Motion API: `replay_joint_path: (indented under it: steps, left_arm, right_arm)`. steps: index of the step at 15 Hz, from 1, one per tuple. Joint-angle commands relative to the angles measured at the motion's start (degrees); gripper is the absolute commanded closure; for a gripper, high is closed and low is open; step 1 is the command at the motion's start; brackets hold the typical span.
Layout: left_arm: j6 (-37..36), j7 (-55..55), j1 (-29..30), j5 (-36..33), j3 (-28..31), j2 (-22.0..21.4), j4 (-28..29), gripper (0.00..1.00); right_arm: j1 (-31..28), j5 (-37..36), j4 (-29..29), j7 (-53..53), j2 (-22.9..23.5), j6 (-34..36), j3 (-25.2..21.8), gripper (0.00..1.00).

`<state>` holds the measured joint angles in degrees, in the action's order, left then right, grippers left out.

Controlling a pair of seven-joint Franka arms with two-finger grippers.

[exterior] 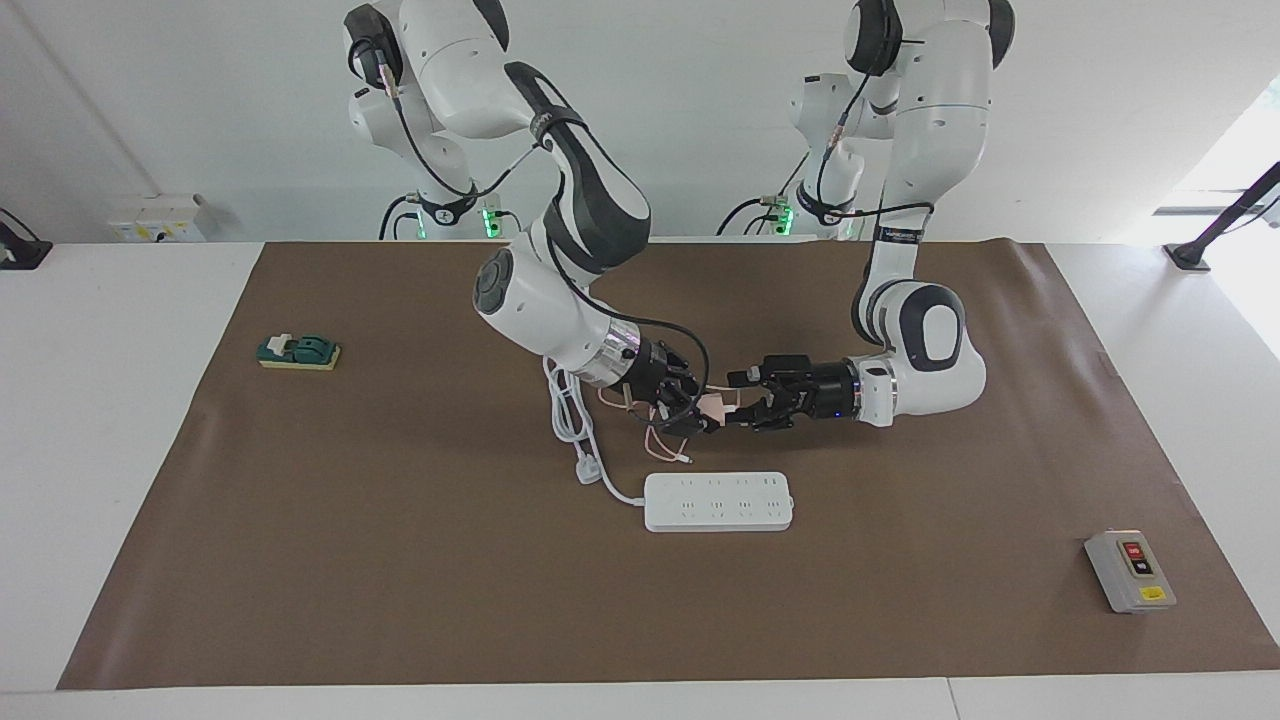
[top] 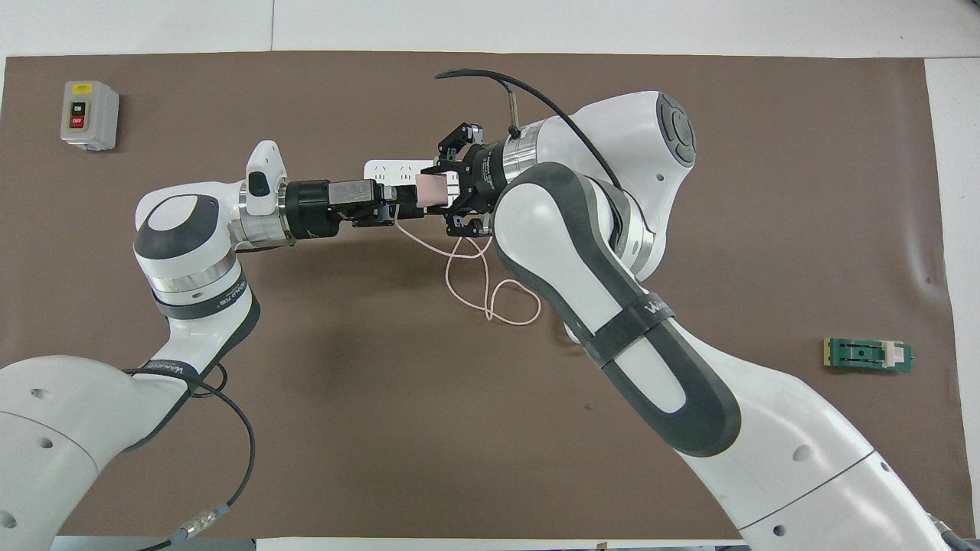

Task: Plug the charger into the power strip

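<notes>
The pale pink charger is held in the air over the mat, just above the power strip's robot-side edge; it also shows in the overhead view. My right gripper is shut on it. My left gripper points straight at it from the left arm's end, its tip at the cube. The thin pink cable hangs in loops to the mat. The white power strip lies flat, sockets up, mostly hidden under the grippers in the overhead view.
The strip's thick white cord and three-pin plug lie beside it, under the right arm. A grey switch box sits toward the left arm's end. A green block sits toward the right arm's end.
</notes>
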<state>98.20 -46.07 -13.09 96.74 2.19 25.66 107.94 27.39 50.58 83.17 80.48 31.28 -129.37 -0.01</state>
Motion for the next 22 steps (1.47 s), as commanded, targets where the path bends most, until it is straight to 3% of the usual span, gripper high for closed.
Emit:
replay_joint_path:
  steps: [1, 2, 9, 19, 21, 22]
  left_arm:
    - [1.73, -0.95, -1.32, -0.33, 0.62, -2.01, 2.19, 0.00]
    - [1.73, -0.95, -1.32, -0.33, 0.62, -1.93, 2.19, 0.00]
    - [1.73, -0.95, -0.88, -0.33, 0.71, -1.31, 1.14, 0.26]
    - [1.73, -0.95, -0.44, -0.24, 0.71, 0.18, -1.15, 0.29]
    - [1.73, -1.47, -0.62, -0.24, 0.62, 0.18, -1.15, 0.50]
    - [1.73, -1.65, -0.71, -0.24, 0.62, 0.27, -1.15, 0.55]
  right_arm:
    - [-0.23, -0.13, -2.22, 1.52, 0.97, 1.40, -0.08, 1.00]
    - [-0.41, -0.30, -2.22, 1.52, 0.97, 1.49, -0.08, 1.00]
    - [-0.32, -0.30, -2.22, 1.52, 0.97, 1.40, -0.08, 1.00]
    - [-0.67, -0.22, -2.22, 1.44, 0.97, 1.49, -0.08, 1.00]
    - [-0.76, -0.22, -2.22, 1.44, 0.97, 1.49, -0.08, 1.00]
    - [-0.76, -0.13, -2.22, 1.44, 0.97, 1.40, -0.08, 1.00]
